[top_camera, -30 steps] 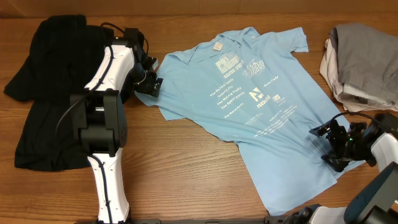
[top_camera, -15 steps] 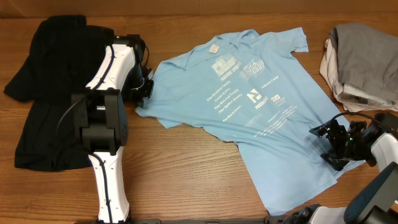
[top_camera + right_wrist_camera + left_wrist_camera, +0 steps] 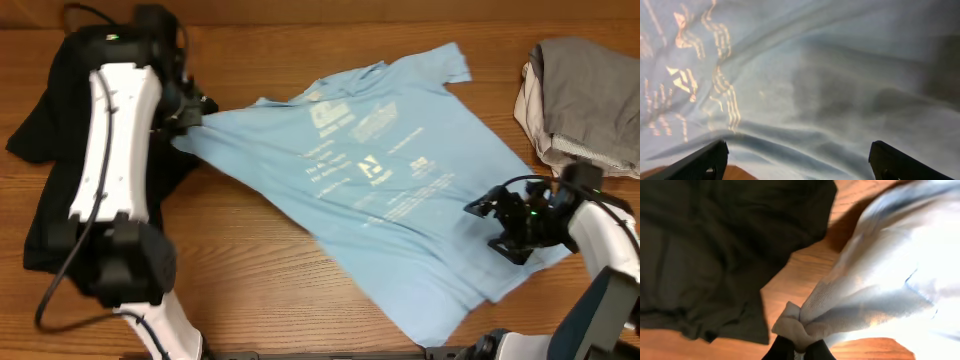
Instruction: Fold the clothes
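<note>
On the wooden table [image 3: 250, 270], the light blue T-shirt [image 3: 390, 190] lies print-up and slanted across the middle, one sleeve end drawn toward the black shirt [image 3: 50, 200]. The left gripper [image 3: 797, 352] has its jaws pinched on a bunched wad of that sleeve. The right gripper [image 3: 505, 225] sits at the hem side with jaws spread and nothing between them (its wrist view shows only rippled cloth beyond the fingers). The step looks like drawing the shirt flat before any fold. To do it well, the left arm should pull low and steadily, clear of the black shirt, while the right closes on the hem to anchor it and take out the ripples. By count: one blue T-shirt, one black shirt, one grey and beige pile [image 3: 585, 100], two grippers.
</note>
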Robot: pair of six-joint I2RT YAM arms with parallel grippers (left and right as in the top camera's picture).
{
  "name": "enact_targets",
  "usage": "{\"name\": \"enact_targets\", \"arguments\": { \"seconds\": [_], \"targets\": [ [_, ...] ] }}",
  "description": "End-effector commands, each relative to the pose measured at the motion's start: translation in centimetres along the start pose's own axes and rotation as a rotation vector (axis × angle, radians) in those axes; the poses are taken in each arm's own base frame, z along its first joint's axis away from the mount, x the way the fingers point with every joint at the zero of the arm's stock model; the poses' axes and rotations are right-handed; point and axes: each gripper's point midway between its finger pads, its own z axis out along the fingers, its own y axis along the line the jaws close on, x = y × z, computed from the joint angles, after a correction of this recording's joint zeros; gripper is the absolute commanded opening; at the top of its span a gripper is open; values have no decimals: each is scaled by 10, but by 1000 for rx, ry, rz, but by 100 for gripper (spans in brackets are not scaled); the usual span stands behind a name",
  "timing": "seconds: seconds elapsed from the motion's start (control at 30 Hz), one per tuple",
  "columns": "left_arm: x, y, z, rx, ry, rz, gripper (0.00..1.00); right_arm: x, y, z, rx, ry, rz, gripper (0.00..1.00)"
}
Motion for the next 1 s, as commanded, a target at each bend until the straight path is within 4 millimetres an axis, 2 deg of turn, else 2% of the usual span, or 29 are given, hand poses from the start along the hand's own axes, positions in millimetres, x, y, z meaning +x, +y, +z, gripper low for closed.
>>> {"name": "enact_targets", "arguments": {
  "seconds": [0.0, 0.23, 0.27, 0.37, 0.5, 0.6, 0.73, 0.97],
  "targets": [
    [3, 17, -8, -60, -6, -38, 4, 11, 29, -12, 10, -21, -115, 95],
    [15, 26, -1, -97, 45, -52, 4, 67, 36, -12, 141, 73, -226, 95],
    [19, 29, 3, -101, 66, -65, 4, 82, 39, -10, 156, 107, -248, 95],
    [31, 36, 18, -112, 123, -85, 4, 104, 40, -7, 190, 169, -274, 95],
    [50, 45, 44, -125, 203, -118, 4, 125, 39, -2, 251, 213, -284, 95],
    [64, 49, 64, -129, 250, -140, 4, 137, 40, 4, 299, 211, -290, 95],
    [87, 46, 82, -131, 298, -153, 4, 142, 47, 11, 320, 179, -302, 95],
    [133, 35, 98, -147, 324, -171, 4, 131, 61, 17, 270, 126, -323, 98]
  ]
}}
